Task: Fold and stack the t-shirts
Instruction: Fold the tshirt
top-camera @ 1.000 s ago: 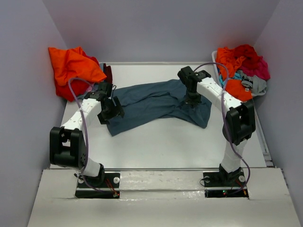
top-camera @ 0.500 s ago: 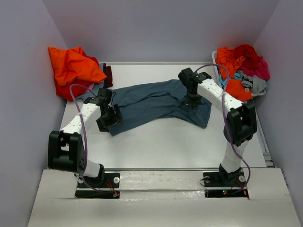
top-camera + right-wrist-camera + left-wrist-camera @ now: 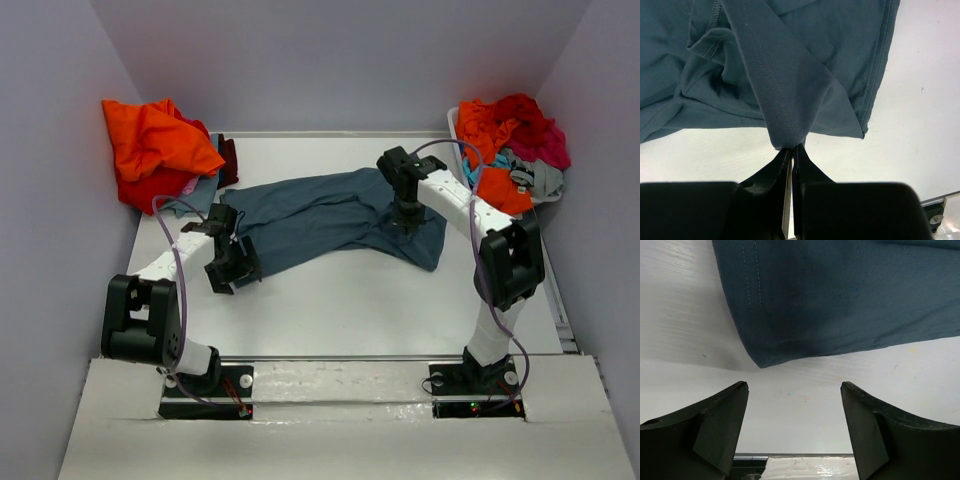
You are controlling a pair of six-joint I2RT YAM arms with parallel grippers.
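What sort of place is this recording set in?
Probably a lab test cell: a white table boxed in by plain grey walls, with the left arm and right arm bolted at its near edge.

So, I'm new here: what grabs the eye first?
A dark blue shirt sprawls rumpled across the middle of the table, the right fingers shut on a fold of it, the left fingers open just off its near-left corner. An orange heap sits far left, a mixed bright heap far right.
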